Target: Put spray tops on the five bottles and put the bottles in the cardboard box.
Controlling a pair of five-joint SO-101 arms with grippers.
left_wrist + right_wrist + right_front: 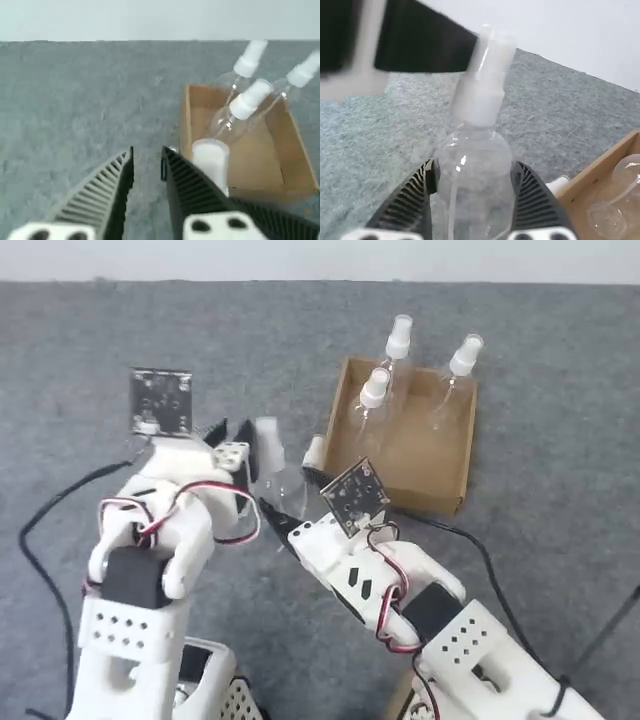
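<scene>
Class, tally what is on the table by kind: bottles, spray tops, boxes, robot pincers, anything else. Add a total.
Bottles: 4
Spray tops, all fitted: 4
Box: 1
Pincers, left pincer and right pincer: 2
White piece beside the box, kind unclear: 1
Total: 12

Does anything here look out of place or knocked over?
Nothing looks spilled or broken. One oddity: a small white piece lies loose on the carpet right beside the cardboard box, outside it; I cannot tell what it is.
</scene>
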